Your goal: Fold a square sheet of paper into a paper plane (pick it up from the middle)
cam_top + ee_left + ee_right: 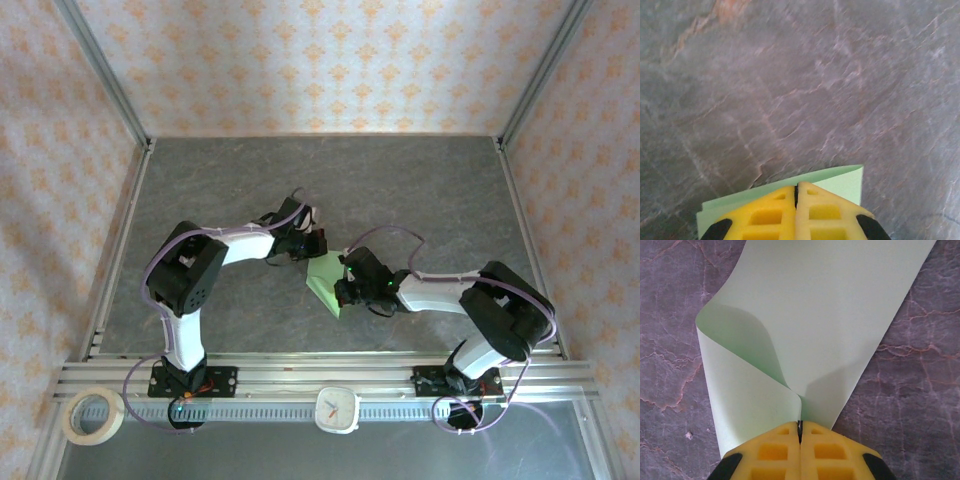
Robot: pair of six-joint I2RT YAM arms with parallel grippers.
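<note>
Both right fingers (804,430) are pinched shut on the curled sheet (830,315), and the left fingers (801,191) are pressed together atop its other edge, on the table (790,75). If pulled against that hold, the sheet could be torn or creased crookedly

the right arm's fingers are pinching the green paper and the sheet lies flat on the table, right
Not flat. The right wrist view shows the square sheet of paper curling up into a loop, its layers meeting where the right fingers pinch it.
</note>
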